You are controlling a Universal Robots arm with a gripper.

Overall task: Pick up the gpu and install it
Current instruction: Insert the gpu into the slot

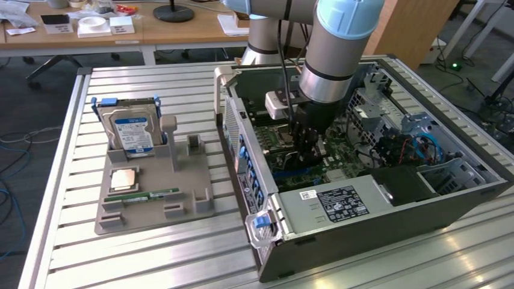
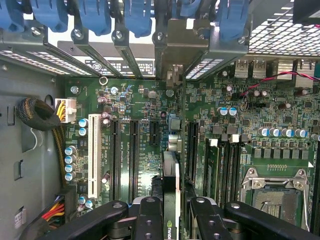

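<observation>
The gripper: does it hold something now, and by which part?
The gripper holds the thin green gpu card with black cooler edge-on between its black fingers, over the motherboard slots.

We get bright, even daylight over the slatted table (image 1: 144, 253), with a washed-out glare streak on the slats near the exterior view's right. Inside the computer case (image 1: 386, 198) it's noticeably darker, with soft shadows. In the wrist view the motherboard (image 2: 150, 125) looks sharp and well lit, while the perforated metal wall (image 2: 280, 35) blows out white and the gripper fingers (image 2: 150, 220) are soft.
</observation>
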